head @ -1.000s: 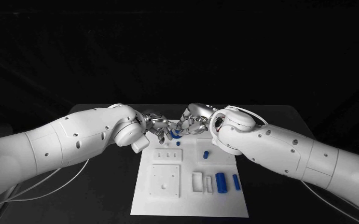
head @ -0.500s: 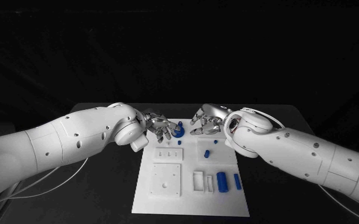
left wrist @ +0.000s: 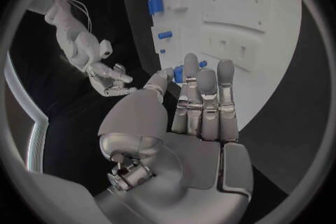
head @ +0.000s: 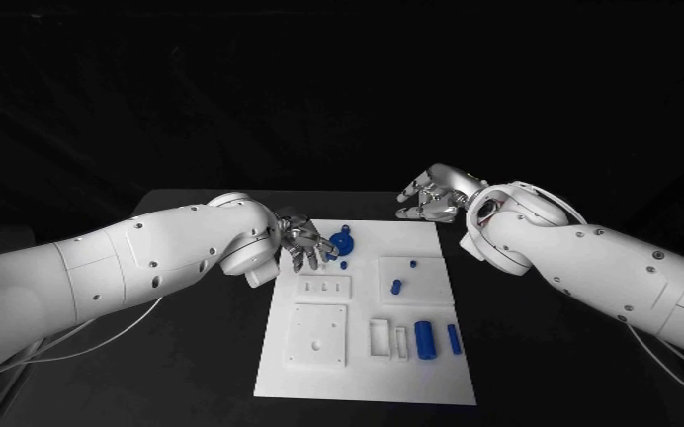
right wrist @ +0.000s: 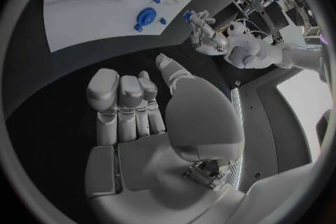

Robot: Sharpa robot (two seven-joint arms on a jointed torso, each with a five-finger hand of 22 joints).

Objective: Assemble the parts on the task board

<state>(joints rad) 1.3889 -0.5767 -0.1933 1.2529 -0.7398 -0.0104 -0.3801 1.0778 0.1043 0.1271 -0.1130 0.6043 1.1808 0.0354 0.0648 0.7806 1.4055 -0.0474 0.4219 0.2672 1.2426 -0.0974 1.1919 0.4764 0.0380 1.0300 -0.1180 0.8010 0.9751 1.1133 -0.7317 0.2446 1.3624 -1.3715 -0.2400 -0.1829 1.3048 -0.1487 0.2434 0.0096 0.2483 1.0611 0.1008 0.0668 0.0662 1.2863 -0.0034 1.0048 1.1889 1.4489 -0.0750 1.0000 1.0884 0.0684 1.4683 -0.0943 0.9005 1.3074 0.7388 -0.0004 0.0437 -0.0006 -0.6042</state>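
The white task board [head: 364, 368] lies mid-table. A round blue part [head: 344, 243] sits near the board's far edge and also appears in the right wrist view [right wrist: 147, 15]. My left hand [head: 302, 241] reaches in beside it. In the left wrist view a small blue part [left wrist: 178, 73] is pinched between that hand's thumb and a bent finger. My right hand [head: 435, 196] hovers over the black table past the board's far right corner, its fingers [right wrist: 119, 106] bent, holding nothing. Blue pegs [head: 395, 287] and a blue cylinder [head: 423, 339] stay on the board.
White blocks with holes [head: 316, 336] and a slotted holder [head: 380, 338] occupy the board's near half. Black table [head: 186, 348] surrounds the board on both sides. A white cable [head: 100, 333] trails under my left arm.
My right hand has let go at the blue part and drawn back to the far right, off the board. My left hand has stayed by the round blue part.
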